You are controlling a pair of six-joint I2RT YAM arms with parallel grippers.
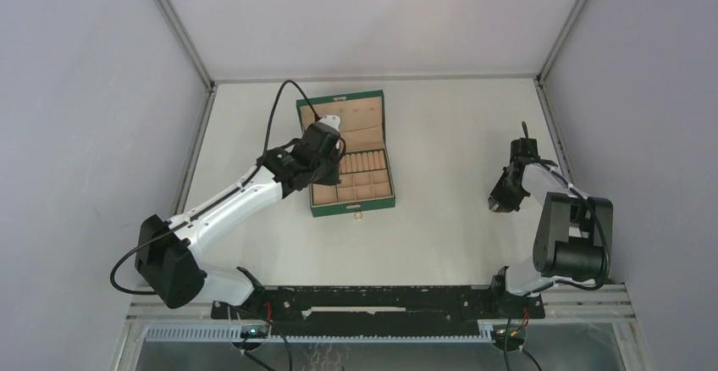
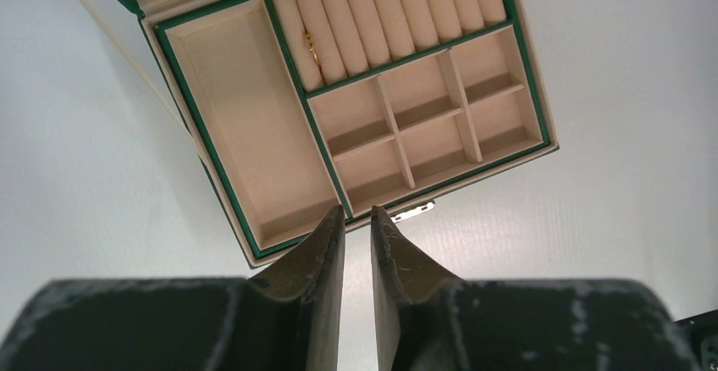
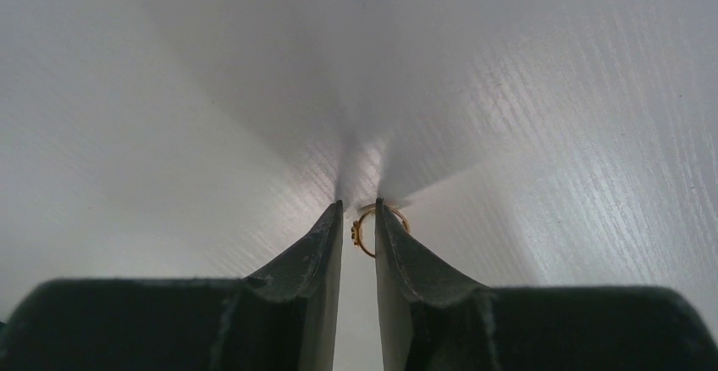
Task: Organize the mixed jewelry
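Observation:
A thin gold ring (image 3: 355,232) lies flat on the white table. My right gripper (image 3: 359,206) points down at it with the jaws a narrow gap apart. The ring's ornamented side shows in the gap, and its far side is under the right fingertip (image 3: 383,218). In the top view this gripper (image 1: 499,204) is at the right of the table. A second gold ring (image 2: 311,45) sits between the ring rolls of the dark green box (image 2: 237,117). My left gripper (image 2: 357,212) hovers over the box's left part, slightly open and empty. The chain is out of view.
The box (image 1: 351,206) stands open in the middle of the table, its lid (image 1: 343,108) folded back. My left arm (image 1: 229,206) reaches over its left side. Grey walls enclose the table (image 1: 440,134) on three sides.

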